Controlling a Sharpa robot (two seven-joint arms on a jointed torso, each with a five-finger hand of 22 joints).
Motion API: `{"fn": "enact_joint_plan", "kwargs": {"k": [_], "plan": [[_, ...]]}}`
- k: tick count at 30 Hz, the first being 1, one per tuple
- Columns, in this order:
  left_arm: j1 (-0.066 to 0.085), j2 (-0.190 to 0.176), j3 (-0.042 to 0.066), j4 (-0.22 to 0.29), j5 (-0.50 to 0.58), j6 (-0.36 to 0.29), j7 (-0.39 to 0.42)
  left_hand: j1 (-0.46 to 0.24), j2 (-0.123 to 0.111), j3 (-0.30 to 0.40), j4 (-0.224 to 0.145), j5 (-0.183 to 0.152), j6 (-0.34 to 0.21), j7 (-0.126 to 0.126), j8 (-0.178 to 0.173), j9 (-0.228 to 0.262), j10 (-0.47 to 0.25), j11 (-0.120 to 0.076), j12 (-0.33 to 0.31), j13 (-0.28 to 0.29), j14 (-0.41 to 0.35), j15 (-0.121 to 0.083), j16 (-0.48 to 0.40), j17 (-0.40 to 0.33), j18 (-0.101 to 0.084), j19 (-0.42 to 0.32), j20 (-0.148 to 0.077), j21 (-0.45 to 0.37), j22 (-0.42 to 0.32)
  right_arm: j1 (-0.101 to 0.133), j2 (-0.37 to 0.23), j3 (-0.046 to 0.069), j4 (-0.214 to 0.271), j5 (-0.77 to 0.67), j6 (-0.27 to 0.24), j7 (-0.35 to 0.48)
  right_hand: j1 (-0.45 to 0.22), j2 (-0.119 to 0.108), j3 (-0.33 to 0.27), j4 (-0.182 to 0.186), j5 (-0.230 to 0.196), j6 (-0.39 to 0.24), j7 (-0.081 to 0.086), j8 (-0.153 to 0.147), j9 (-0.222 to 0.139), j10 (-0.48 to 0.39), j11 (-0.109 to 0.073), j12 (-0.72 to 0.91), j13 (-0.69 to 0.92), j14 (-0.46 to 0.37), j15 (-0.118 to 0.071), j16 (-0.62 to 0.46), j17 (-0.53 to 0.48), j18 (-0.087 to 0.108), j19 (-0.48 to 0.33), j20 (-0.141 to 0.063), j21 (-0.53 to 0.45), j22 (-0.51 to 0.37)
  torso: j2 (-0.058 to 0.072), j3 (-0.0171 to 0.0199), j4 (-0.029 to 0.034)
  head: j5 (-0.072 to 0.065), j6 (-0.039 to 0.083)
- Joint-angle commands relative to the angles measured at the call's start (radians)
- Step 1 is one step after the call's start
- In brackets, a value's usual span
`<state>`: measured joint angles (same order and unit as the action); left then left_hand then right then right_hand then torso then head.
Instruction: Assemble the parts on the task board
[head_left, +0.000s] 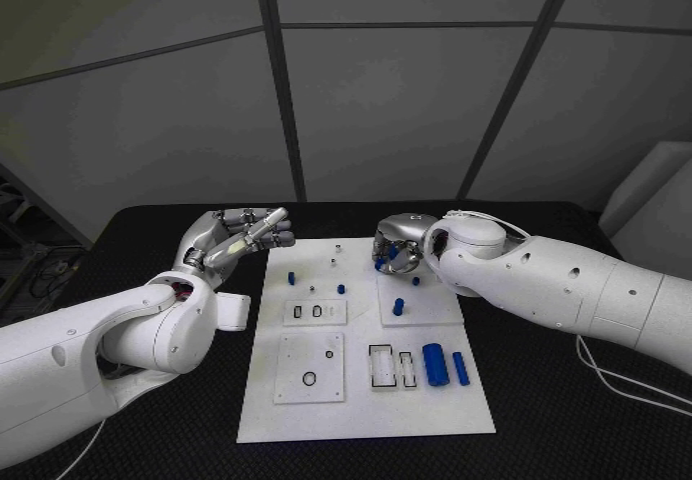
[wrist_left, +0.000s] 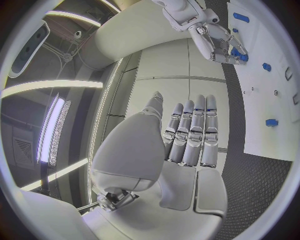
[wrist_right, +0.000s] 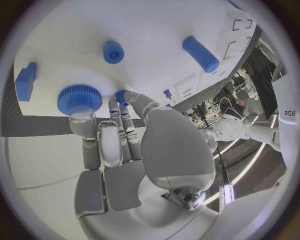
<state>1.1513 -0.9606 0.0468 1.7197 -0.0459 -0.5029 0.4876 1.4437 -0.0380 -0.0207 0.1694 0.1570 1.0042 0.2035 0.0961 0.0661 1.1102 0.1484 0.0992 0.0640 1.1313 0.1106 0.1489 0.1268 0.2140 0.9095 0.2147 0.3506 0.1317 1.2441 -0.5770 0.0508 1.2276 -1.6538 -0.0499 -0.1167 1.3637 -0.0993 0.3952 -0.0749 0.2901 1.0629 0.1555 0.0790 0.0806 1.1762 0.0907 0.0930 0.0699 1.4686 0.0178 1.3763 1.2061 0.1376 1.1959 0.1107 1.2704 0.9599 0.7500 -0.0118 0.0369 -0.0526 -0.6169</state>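
The right hand (head_left: 397, 250) is set on the board's (head_left: 361, 415) far end, fingers touching a blue gear (wrist_right: 79, 98); whether it is gripped cannot be told. Blue pegs (head_left: 434, 363) lie nearby. The left hand (head_left: 238, 238) is held open, beside the board.

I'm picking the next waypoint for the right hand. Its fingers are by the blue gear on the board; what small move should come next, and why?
Probably close the fingers on the blue gear. The right hand is at the task board with fingertips beside the gear, but no clear grip shows. The left hand holds nothing.
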Motion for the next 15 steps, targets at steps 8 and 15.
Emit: {"fn": "enact_joint_plan", "kwargs": {"k": [8, 15], "plan": [[0.001, -0.003, 0.001, 0.003, -0.006, 0.016, 0.004, -0.004, 0.006, -0.004, -0.004, -0.003, 0.002, 0.005, -0.007, -0.001, -0.002, 0.006, -0.005, 0.001, -0.009, 0.001, -0.004, -0.001, -0.031, 0.0, 0.008, -0.005, -0.002, 0.001, -0.007, 0.0, 0.011, -0.006, -0.102, 0.014, 0.027, 0.033, 0.046, -0.01, -0.04, 0.052, -0.009, 0.02, 0.011, 0.052, -0.014, 0.015, 0.007, 0.047, -0.017, 0.02, 0.021, -0.024, 0.021, -0.01, 0.032, 0.039, 0.001, 0.0003, -0.0001, 0.001, -0.001], [0.001, -0.008, 0.001, 0.003, -0.006, 0.018, 0.004, -0.004, 0.007, -0.005, -0.004, -0.004, 0.001, 0.006, -0.009, -0.001, -0.003, 0.007, -0.007, 0.0, -0.009, 0.001, -0.005, -0.001, -0.031, 0.0, 0.008, -0.006, -0.003, 0.001, -0.022, 0.0, 0.051, 0.003, -0.195, 0.015, 0.03, 0.031, 0.055, -0.015, -0.041, 0.057, -0.009, 0.02, 0.012, 0.057, -0.015, 0.013, 0.008, 0.048, -0.018, 0.024, 0.025, -0.025, 0.024, -0.011, 0.039, 0.047, 0.001, -0.0008, -0.0005, 0.002, 0.005]]}}
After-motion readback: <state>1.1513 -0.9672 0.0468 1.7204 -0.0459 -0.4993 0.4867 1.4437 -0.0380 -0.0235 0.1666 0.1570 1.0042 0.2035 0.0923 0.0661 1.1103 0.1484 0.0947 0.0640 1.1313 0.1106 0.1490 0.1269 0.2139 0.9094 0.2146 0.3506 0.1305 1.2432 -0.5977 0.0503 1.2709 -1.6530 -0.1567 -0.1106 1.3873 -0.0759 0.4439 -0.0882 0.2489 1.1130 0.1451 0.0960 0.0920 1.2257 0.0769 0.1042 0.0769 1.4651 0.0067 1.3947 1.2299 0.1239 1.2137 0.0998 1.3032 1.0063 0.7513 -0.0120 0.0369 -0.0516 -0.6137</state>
